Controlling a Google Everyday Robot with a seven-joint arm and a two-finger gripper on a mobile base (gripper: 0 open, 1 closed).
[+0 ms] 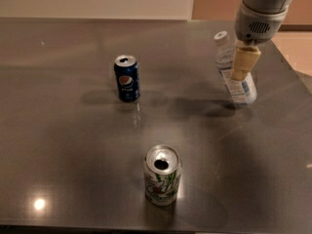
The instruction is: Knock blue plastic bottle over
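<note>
The blue plastic bottle (240, 88) is clear with a white cap and a blue-and-white label. It stands at the right of the grey table (68, 130), tilted so that its cap leans up and to the left. My gripper (243, 62) comes down from the top right and lies across the front of the bottle's middle, touching it. Its tan tip hides part of the bottle's body.
A dark blue Pepsi can (127, 78) stands upright left of centre. A white-and-green soda can (162, 175) stands upright near the front, its top open. The table's right edge (297, 77) runs close behind the bottle.
</note>
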